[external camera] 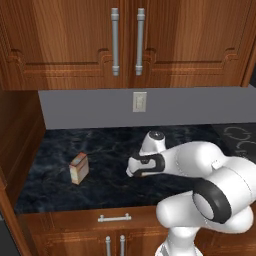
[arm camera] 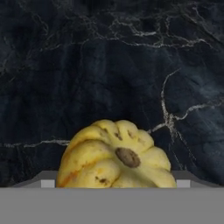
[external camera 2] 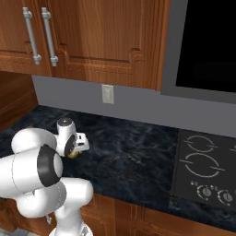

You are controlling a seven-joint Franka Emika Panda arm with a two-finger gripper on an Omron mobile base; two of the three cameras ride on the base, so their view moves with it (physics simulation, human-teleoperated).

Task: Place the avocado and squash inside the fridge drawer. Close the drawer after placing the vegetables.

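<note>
The squash [arm camera: 116, 157], a ribbed yellow lump with a brown stem scar, sits very close at the bottom of the hand view between the fingertips. In the base views it peeks out as a yellow bit [external camera 2: 73, 154] under the hand, just over the dark marble counter [external camera: 110, 150]. My gripper [external camera: 142, 173] points down at the counter and looks shut on the squash. The avocado and the fridge drawer are out of view.
A tan carton [external camera: 79, 167] stands on the counter left of the hand. A cooktop [external camera 2: 207, 163] lies at the right end of the counter. Wooden wall cabinets [external camera: 125, 40] hang above, a grey backsplash with an outlet [external camera: 139, 101] runs behind, and a wooden side wall [external camera: 20, 135] closes the left.
</note>
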